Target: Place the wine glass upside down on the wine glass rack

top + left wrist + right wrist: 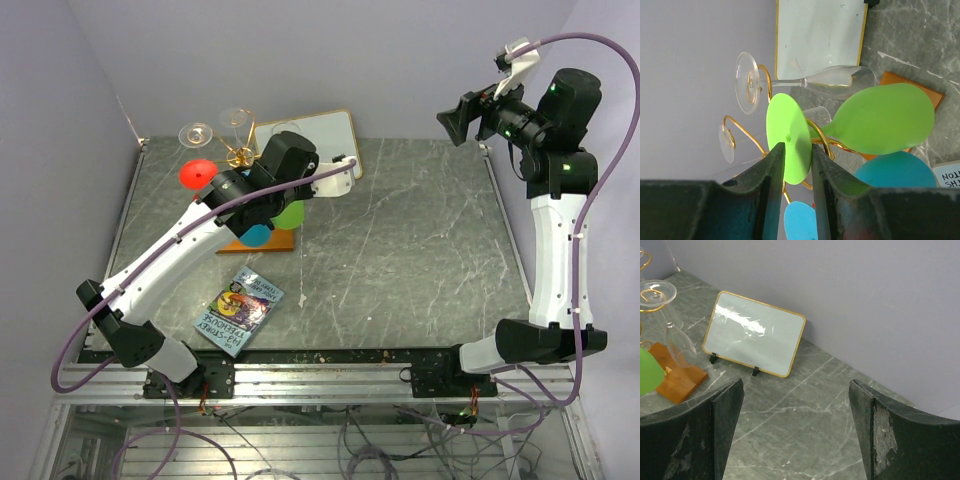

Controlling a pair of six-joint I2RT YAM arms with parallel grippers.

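The green wine glass hangs upside down on the wine glass rack (742,131), its flat foot (787,120) over a gold scroll arm and its bowl (885,117) below. My left gripper (797,146) has its jaws parted on either side of that foot, with a gap showing. In the top view the left wrist covers the rack's middle; a bit of green bowl (291,214) and the wooden base (278,243) show. My right gripper (796,385) stands open and empty, raised at the back right (458,115).
Three clear glasses (805,82), a blue glass (895,170) and a red one (196,173) also hang on the rack. A white gold-framed board (318,135) leans on the back wall. A book (239,308) lies near the front left.
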